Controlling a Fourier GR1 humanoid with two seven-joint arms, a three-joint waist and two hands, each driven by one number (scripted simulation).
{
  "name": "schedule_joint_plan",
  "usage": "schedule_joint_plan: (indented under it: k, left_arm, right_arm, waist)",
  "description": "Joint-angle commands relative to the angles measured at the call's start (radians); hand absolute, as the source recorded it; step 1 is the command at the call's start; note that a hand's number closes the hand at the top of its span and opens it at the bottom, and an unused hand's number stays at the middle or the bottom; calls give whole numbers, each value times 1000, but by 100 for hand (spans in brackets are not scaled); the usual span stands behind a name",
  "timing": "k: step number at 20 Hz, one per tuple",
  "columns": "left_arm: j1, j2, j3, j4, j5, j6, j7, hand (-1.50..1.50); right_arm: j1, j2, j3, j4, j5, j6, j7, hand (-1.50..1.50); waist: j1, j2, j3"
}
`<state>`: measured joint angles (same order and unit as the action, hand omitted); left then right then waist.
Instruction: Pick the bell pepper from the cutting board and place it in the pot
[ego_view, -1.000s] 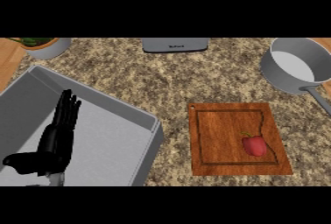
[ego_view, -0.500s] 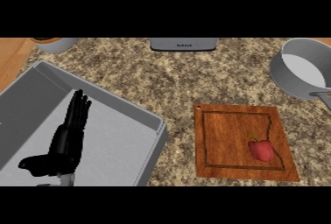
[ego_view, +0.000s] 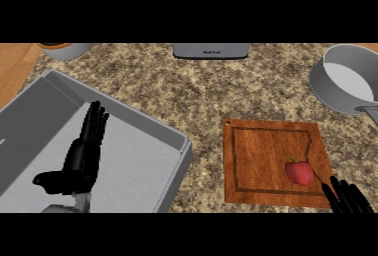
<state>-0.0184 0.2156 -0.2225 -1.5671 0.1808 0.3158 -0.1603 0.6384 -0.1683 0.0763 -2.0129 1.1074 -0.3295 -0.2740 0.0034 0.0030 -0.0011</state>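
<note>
Two robot hands are showing: our left robot hand (ego_view: 77, 165) is resting spread at lower left, our right robot hand (ego_view: 348, 198), fingers straight, is nearing the bell pepper (ego_view: 299, 171) lying on the cutting board (ego_view: 255, 155). Next we close round it, then carry it to the pot (ego_view: 339, 87) at upper right.

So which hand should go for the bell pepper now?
Right. The right hand shows at the lower edge just beside the cutting board, close to the bell pepper. The left hand rests open over the grey tray, across the counter.
</note>
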Motion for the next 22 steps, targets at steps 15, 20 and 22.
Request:
schedule_joint_plan:
  k: [15, 20, 22]
  left_arm:
    - [64, -65, 54, -5, -60, -66, -30, 0]
    - [28, -75, 63, -38, -94, -59, 49, 0]
    - [74, -60, 92, -30, -61, -99, -7, 0]
  right_arm:
    - [-262, 30, -73, 259, 109, 87, 122, -150]
    - [-343, 55, -65, 316, 130, 94, 152, -150]
    - [-301, 10, -113, 296, 68, 87, 100, -150]
  waist:
    - [-5, -4, 1]
    - [-4, -3, 1]
    - [-5, -4, 1]
